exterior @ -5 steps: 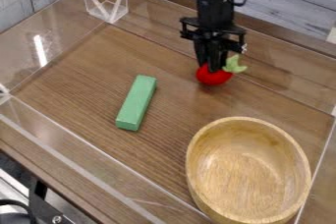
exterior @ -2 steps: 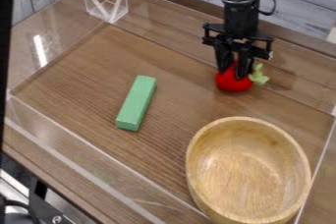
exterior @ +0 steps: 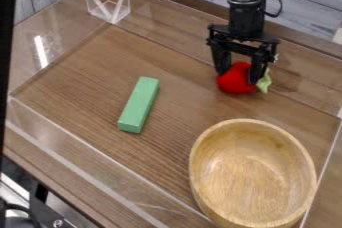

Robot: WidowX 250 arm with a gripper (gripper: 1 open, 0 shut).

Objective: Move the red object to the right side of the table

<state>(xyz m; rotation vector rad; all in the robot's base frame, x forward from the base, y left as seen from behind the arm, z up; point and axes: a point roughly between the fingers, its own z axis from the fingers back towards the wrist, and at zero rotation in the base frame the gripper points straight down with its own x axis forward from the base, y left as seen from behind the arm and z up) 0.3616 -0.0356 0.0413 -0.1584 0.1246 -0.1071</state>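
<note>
The red object (exterior: 235, 80), a small round toy fruit with a light-green stub on its right, rests on the brown wooden table (exterior: 80, 77) toward the right back. My gripper (exterior: 242, 68) points down right over it. Its black fingers (exterior: 218, 62) are spread to either side of the fruit's top, and the gripper is open. The fingers hide part of the fruit's upper half.
A long green block (exterior: 138, 104) lies left of centre. A round wooden bowl (exterior: 201, 162) fills the front right, just in front of the fruit. Low clear acrylic walls edge the table, and a clear folded stand (exterior: 107, 5) sits at the back left.
My gripper carried the red object to the right, then stopped. Its fingers have since spread apart, letting go of the fruit, which now rests on the table.
</note>
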